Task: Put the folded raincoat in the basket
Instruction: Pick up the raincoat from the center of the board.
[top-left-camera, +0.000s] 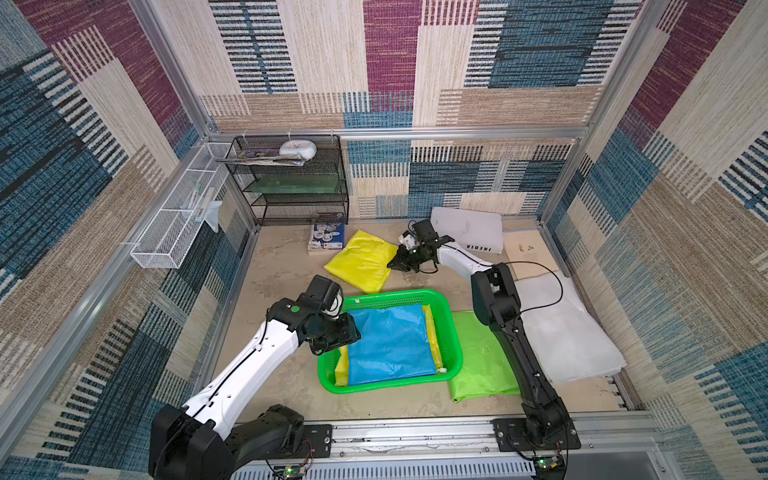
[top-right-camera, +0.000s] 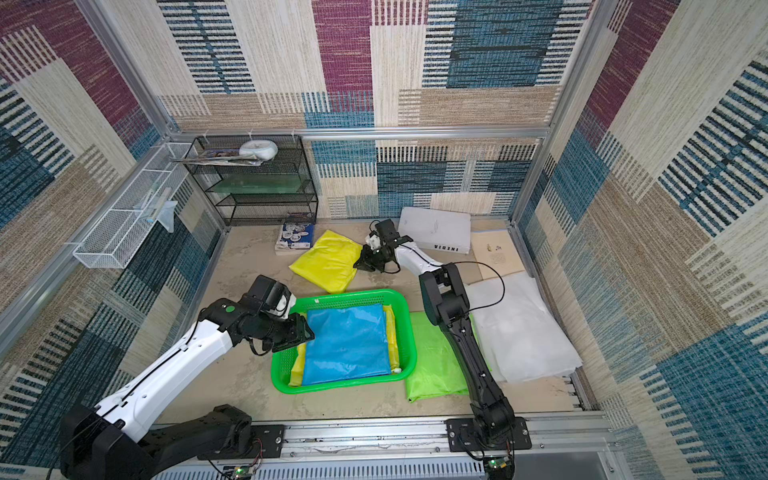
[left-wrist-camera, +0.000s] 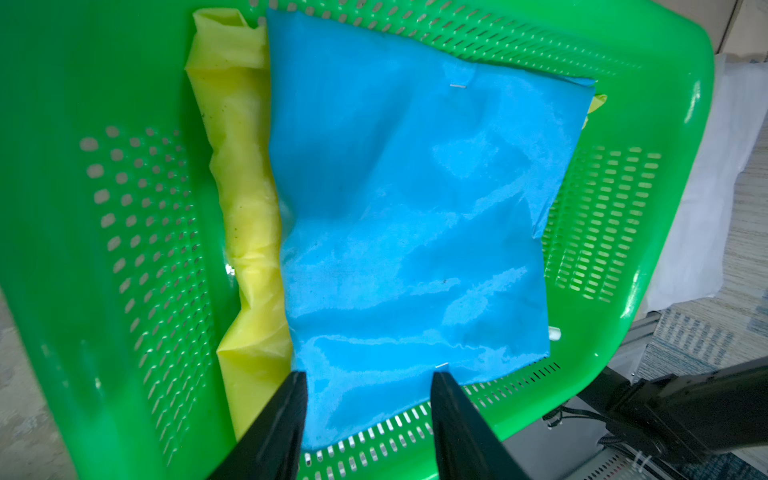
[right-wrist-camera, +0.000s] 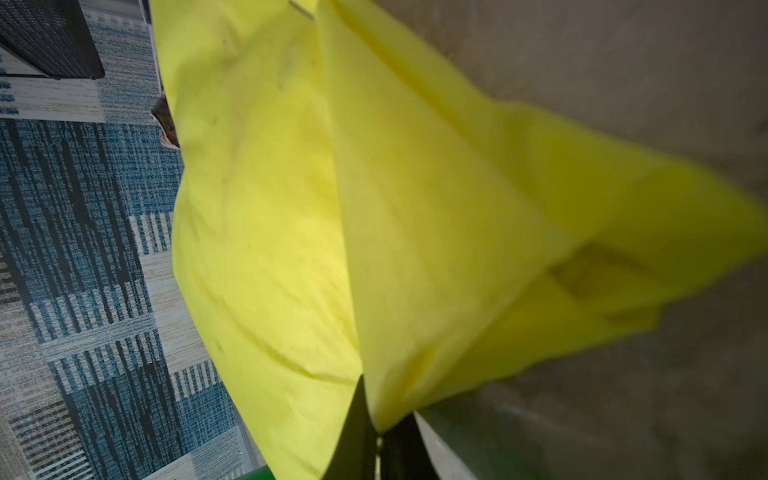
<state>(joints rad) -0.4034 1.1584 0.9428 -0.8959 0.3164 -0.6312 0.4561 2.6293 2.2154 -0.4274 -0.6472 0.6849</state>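
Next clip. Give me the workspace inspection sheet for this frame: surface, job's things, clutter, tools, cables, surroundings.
Surface: beige tabletop, mottled, no spills seen.
Job's things: green basket holds a blue raincoat atop a lower yellow raincoat. A loose yellow raincoat lies beyond the basket. A lime raincoat lies beside the basket, partly under the right arm.
Clutter: white folded sheets, white box, booklet, black mesh rack, white wire tray.
Tools: left tool open above the blue raincoat, holding nothing; right tool shut on a corner of the loose yellow raincoat.
Cables: black cable loops off the right arm above the white folded sheets.
Surroundings: patterned woven walls, aluminium frame.
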